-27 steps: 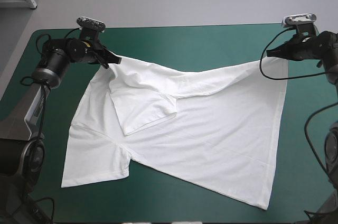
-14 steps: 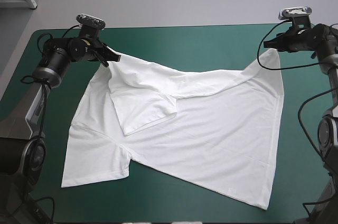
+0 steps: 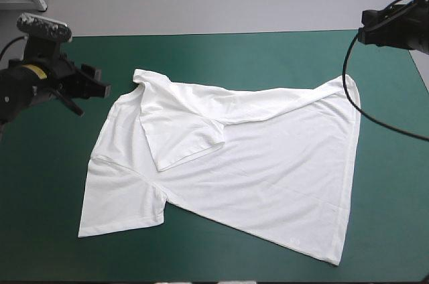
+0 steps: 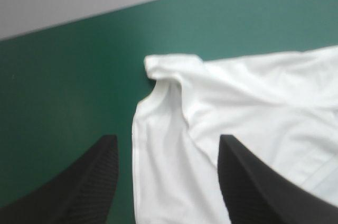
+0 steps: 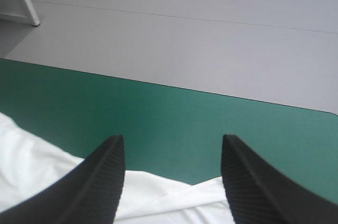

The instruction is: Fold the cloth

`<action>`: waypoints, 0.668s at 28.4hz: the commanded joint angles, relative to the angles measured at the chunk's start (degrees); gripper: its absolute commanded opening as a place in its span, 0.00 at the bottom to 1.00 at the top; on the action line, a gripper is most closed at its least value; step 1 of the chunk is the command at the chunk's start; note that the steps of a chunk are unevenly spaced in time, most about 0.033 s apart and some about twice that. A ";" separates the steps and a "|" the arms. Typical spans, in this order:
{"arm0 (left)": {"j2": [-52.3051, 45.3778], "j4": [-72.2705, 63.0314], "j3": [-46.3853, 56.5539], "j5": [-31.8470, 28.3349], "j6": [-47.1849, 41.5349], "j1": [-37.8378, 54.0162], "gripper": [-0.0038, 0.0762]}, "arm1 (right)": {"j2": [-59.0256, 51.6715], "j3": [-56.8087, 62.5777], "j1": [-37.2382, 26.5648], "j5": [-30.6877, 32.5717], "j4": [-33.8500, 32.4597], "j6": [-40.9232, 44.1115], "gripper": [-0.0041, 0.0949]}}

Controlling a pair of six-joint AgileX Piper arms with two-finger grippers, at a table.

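The left tool [image 3: 96, 87] and the right tool [image 5: 173, 139] have let go of the T-shirt [image 3: 255, 157] corners gripped just before and have drawn back. Both stand released and empty. The T-shirt lies spread on the teal-green tabletop [image 3: 255, 53], between the tools. The spreading step appears complete; folding proper appears to have begun. The left wrist view shows a curled corner [image 4: 171, 65] ahead of the left tool. Both that view and the high view show one sleeve [image 3: 184, 133] doubled over the body.
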 commanded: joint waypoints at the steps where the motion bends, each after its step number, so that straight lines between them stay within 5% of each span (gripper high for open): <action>1: -6.49 9.16 7.23 -0.56 -7.27 -0.01 0.56 | -5.37 -1.57 -0.38 5.34 3.33 0.72 0.56; 4: -12.14 18.15 18.73 1.40 -15.01 -0.01 0.56 | -7.29 -1.46 -0.38 11.39 2.70 1.67 0.55; 9: -16.74 12.77 31.31 1.26 -17.78 -0.01 0.56 | -9.17 0.33 -0.38 11.39 3.49 2.51 0.56; 19: -14.11 10.45 45.31 -10.39 -26.98 -0.01 0.56 | -9.29 4.86 -0.38 11.28 9.21 0.65 0.56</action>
